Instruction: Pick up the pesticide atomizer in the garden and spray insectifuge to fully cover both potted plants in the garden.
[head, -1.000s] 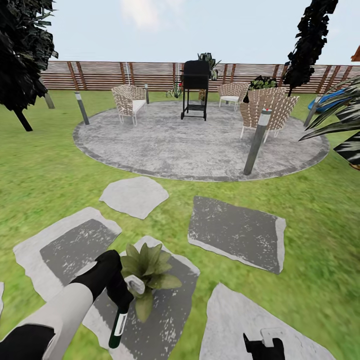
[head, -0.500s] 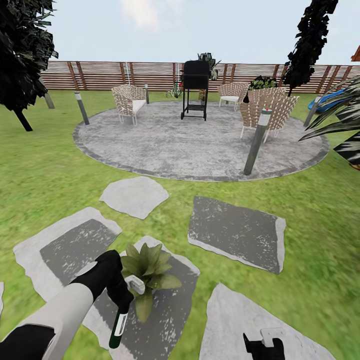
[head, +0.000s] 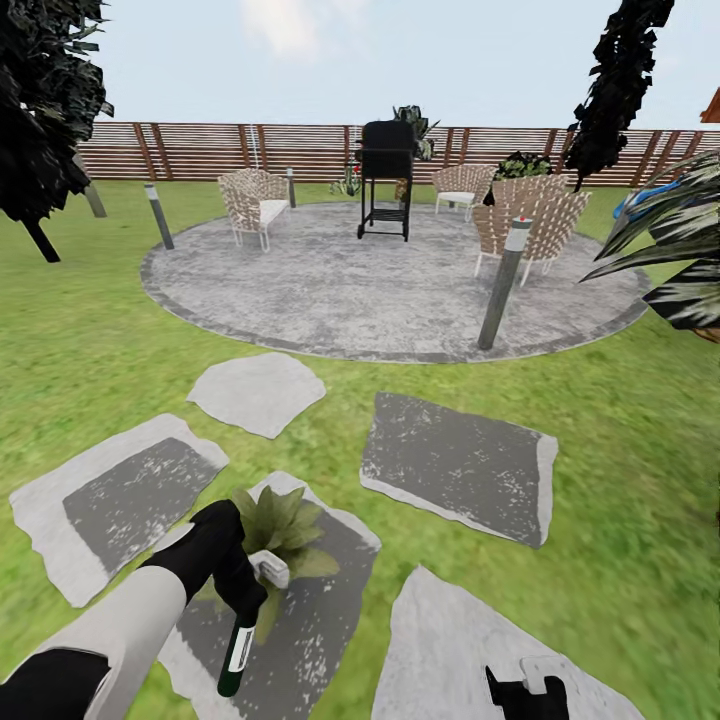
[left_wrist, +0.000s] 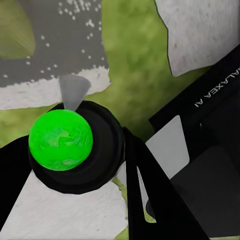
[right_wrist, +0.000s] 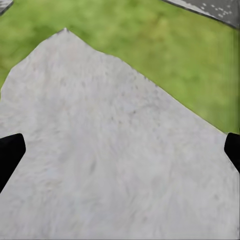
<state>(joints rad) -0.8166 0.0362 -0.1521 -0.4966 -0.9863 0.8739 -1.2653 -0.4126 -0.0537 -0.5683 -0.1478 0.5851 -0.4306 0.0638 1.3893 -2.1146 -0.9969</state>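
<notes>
My left gripper (head: 243, 588) is shut on the pesticide atomizer (head: 268, 570). Its white head points at a potted plant (head: 285, 518), and its dark green body hangs down below my hand. The plant is a low green rosette on a grey stepping stone (head: 325, 600), touching or just behind the sprayer head. In the left wrist view the black fingers (left_wrist: 145, 185) close around the atomizer's bright green round end (left_wrist: 60, 141). My right gripper (head: 527, 690) is low at the near right, open, its fingertips (right_wrist: 10, 150) wide apart over a pale stone (right_wrist: 105, 105).
Several stepping stones (head: 455, 465) lie in the lawn ahead. Beyond is the round paved patio (head: 330, 290) with a black grill (head: 388, 180), wicker chairs (head: 255, 205) and a bollard light (head: 500, 285). Long striped leaves (head: 670, 250) reach in at the right. A slatted fence (head: 200, 150) closes the back.
The whole view has slid a little to the left, so the camera has moved. Both arms hold the same pose, and the left gripper keeps its hold on the atomizer.
</notes>
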